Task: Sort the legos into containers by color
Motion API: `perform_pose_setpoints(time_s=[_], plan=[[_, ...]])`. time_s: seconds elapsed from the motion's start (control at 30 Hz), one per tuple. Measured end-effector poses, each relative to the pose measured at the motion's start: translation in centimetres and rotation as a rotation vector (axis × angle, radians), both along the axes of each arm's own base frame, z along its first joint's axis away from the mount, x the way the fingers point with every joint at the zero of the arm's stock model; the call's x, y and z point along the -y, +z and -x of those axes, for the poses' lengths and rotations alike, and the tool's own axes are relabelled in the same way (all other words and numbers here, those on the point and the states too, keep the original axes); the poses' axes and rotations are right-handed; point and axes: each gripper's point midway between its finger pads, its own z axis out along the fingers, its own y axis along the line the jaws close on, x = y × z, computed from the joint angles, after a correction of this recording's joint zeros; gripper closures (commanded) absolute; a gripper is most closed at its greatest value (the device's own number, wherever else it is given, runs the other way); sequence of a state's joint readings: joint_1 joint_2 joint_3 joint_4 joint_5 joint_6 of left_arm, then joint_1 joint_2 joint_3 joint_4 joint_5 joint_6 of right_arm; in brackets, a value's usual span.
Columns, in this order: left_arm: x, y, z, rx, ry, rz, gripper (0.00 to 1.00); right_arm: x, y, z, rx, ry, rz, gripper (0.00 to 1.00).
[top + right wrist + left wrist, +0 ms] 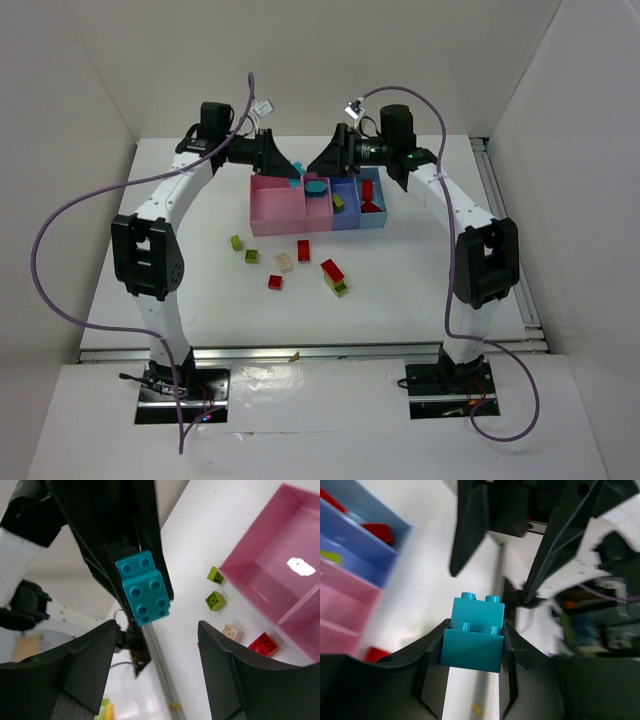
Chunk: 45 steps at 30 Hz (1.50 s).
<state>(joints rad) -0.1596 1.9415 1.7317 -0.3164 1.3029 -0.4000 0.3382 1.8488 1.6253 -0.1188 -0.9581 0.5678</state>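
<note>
My left gripper [295, 178] is shut on a cyan lego [475, 630], two cyan bricks stacked, held in the air over the back of the containers. My right gripper [318, 160] is open and empty, facing it; the cyan lego [144, 587] hangs just beyond its spread fingers [90, 670]. The containers are a wide pink bin [275, 210], a narrow pink bin [318, 212] with a cyan piece [316, 186], a blue bin [346, 215] with a yellow-green lego [338, 201], and a light blue bin [372, 222] with red legos [370, 205].
On the table in front of the bins lie two yellow-green legos [237, 242] [251, 256], a beige one [284, 262], two red ones [303, 250] [275, 282] and a red-on-yellow-green stack [334, 275]. White walls enclose the table on three sides.
</note>
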Motion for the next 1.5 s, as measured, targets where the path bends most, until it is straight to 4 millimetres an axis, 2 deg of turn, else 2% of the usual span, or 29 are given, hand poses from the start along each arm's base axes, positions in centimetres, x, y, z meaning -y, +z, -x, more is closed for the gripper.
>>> perform_pose_setpoints(time_s=[0.17, 0.3, 0.43, 0.53, 0.67, 0.83, 1.1, 1.33, 1.5], plan=[[0.7, 0.4, -2.4, 0.224, 0.113, -0.182, 1.0, 1.9, -0.9, -0.9, -0.239, -0.108, -0.027, 0.28], [1.0, -1.7, -2.5, 0.308, 0.158, -0.332, 1.0, 2.5, -2.6, -0.8, -0.427, -0.158, -0.065, 0.26], [0.1, -4.2, -2.6, 0.359, 0.188, -0.46, 1.0, 2.2, -3.2, -0.4, -0.544, -0.171, -0.103, 0.26], [-1.0, -5.2, -2.5, 0.381, 0.212, -0.522, 1.0, 2.1, -2.5, -0.6, -0.559, -0.172, -0.13, 0.26], [-1.7, -4.8, -2.8, 0.428, 0.236, -0.553, 1.0, 1.9, -2.2, -0.7, -0.566, -0.165, -0.146, 0.26], [-1.7, -3.9, -3.0, 0.473, 0.243, -0.549, 1.0, 1.4, -3.0, -1.2, -0.593, -0.154, -0.147, 0.26], [-1.3, -3.6, -2.7, 0.48, 0.223, -0.526, 1.0, -0.6, -5.1, -2.1, -0.642, -0.111, -0.15, 0.26], [-0.4, -3.5, -2.0, 0.495, 0.187, -0.507, 1.0, -2.3, -3.9, -1.7, -0.619, -0.056, -0.174, 0.26], [-0.2, -3.5, -1.9, 0.499, 0.176, -0.5, 1.0, -3.0, -2.8, -1.2, -0.59, -0.016, -0.19, 0.39]])
